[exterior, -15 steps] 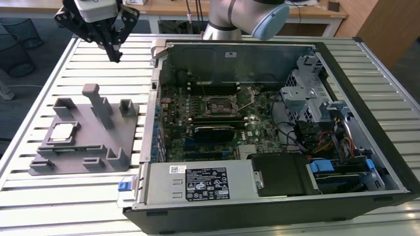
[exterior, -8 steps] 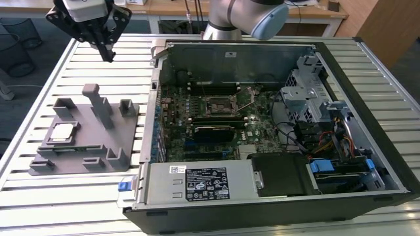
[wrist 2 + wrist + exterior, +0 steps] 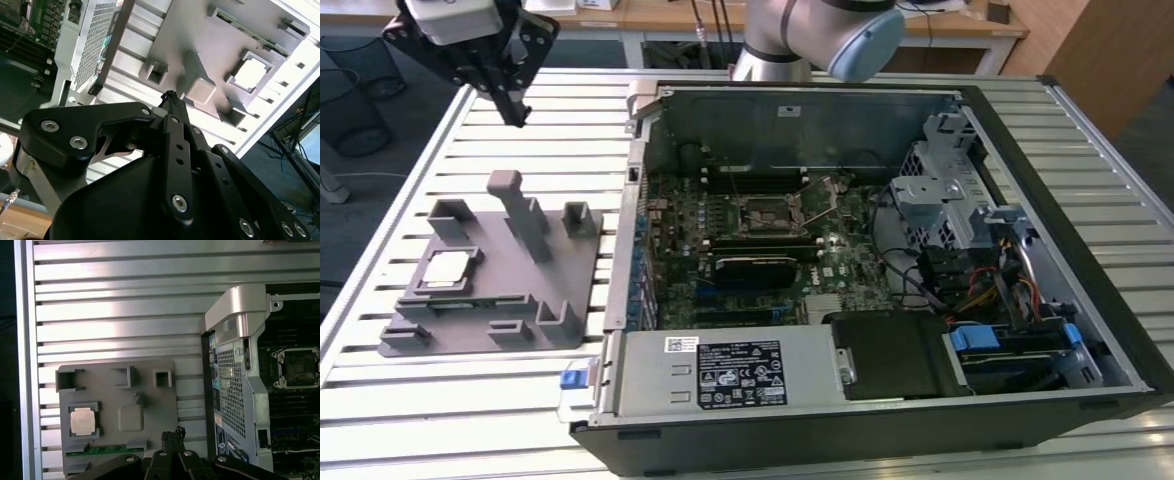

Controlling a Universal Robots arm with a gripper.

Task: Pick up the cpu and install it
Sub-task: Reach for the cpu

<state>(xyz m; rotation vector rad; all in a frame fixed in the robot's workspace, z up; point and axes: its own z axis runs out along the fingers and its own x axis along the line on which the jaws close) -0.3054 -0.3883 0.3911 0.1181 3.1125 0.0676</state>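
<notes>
Much of your arm is cut off at the top edge of the exterior view, and so is the upper body of your gripper. In both wrist views the gripper's own black linkages cover the lower part of the picture, hiding the table beneath them. The jaws are closed tip to tip with nothing between them, as the meeting point shows in the second wrist view and the first wrist view.

The cpu sits in a square recess of the grey fixture tray, well apart from the gripper, which hangs above the table beyond the tray's far edge. The chip lies flat, with its pale metal top facing up and its edges square to the tray's edges. Being square, it shows no long axis, and you cannot make out any corner mark. A green board strip lies in a slot just beside it.

The tray rests on a slatted aluminium table, beside an open computer case at the exterior view's right. The motherboard socket lies inside the case. Behind the table you see wooden desks and a dark floor.
</notes>
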